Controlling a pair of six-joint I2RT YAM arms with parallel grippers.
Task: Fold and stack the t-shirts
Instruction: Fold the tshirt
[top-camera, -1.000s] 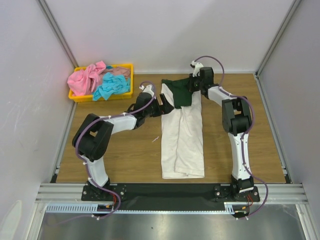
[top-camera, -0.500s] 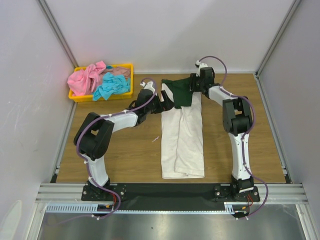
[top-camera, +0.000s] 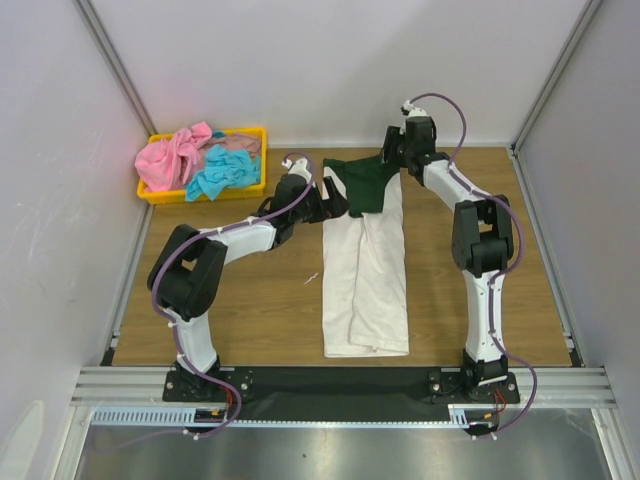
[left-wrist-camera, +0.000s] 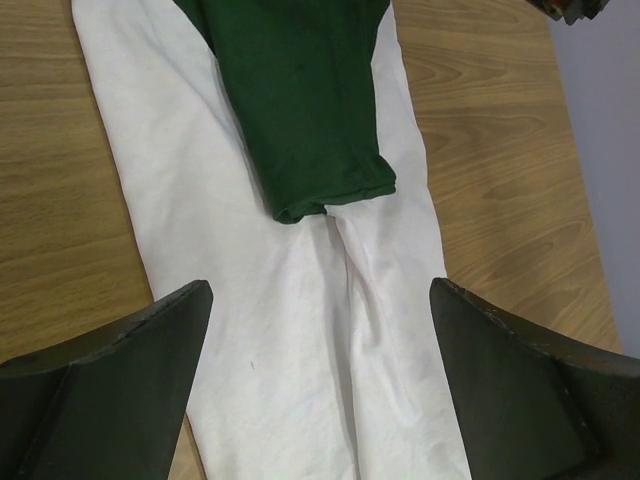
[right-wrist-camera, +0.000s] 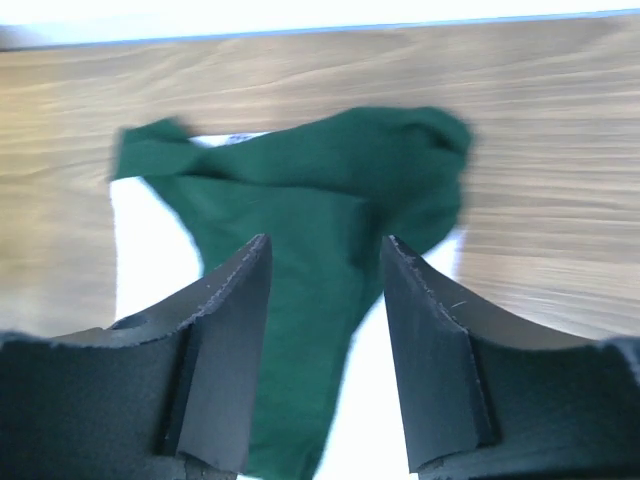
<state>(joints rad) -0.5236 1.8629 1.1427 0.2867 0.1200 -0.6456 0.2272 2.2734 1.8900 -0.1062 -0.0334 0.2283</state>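
The white t-shirt (top-camera: 365, 285) lies folded lengthwise into a long strip at the table's middle, with its dark green sleeves (top-camera: 368, 187) folded across the far end. No print shows. My left gripper (top-camera: 335, 203) is open at the shirt's far left edge. In the left wrist view (left-wrist-camera: 320, 290) its jaws stand wide over the white cloth (left-wrist-camera: 300, 330), below the green sleeve (left-wrist-camera: 300, 110), holding nothing. My right gripper (top-camera: 393, 160) is open at the far right corner, above the green sleeve (right-wrist-camera: 300, 180), with its jaws (right-wrist-camera: 325, 245) empty. Pink (top-camera: 170, 155) and turquoise (top-camera: 225, 172) shirts lie crumpled in the tray.
The yellow plastic tray (top-camera: 200, 196) stands at the far left corner. A small light scrap (top-camera: 311, 278) lies on the wood left of the shirt. White walls and metal posts (top-camera: 115, 60) close in the table on three sides.
My left gripper has barely moved at the shirt's far left edge. My right gripper has drawn back toward the far wall, off the green sleeve. The shirt has barely shifted.
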